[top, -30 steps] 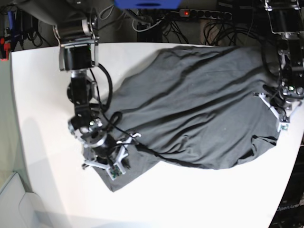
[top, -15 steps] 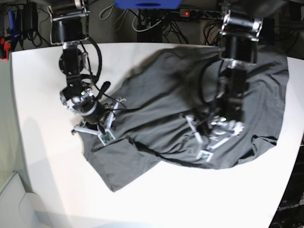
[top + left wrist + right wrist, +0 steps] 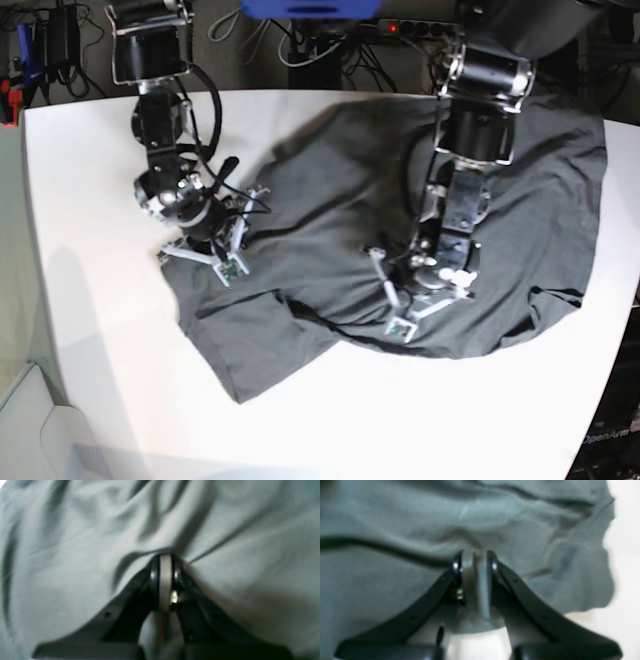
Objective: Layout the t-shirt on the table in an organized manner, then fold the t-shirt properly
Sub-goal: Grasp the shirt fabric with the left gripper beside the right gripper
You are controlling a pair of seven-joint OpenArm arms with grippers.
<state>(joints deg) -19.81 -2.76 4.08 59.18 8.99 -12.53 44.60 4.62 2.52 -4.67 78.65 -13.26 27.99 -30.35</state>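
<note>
Spread rumpled across the white table (image 3: 90, 380), a dark grey shirt (image 3: 330, 230). Empty over its middle, left gripper (image 3: 165, 562), jaws fully closed. Empty above the cloth near its edge, right gripper (image 3: 473, 557), jaws nearly together.

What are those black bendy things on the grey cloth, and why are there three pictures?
They are two robot arms. One picture looks down from above; the other two come from small cameras on each arm's wrist. A dark grey t-shirt lies crumpled on a white table. Each arm ends in a claw. The left claw is shut, holding nothing, over the shirt's middle. The right claw is empty, above the cloth near the shirt's edge. They are trying to spread it flat before folding.
</note>
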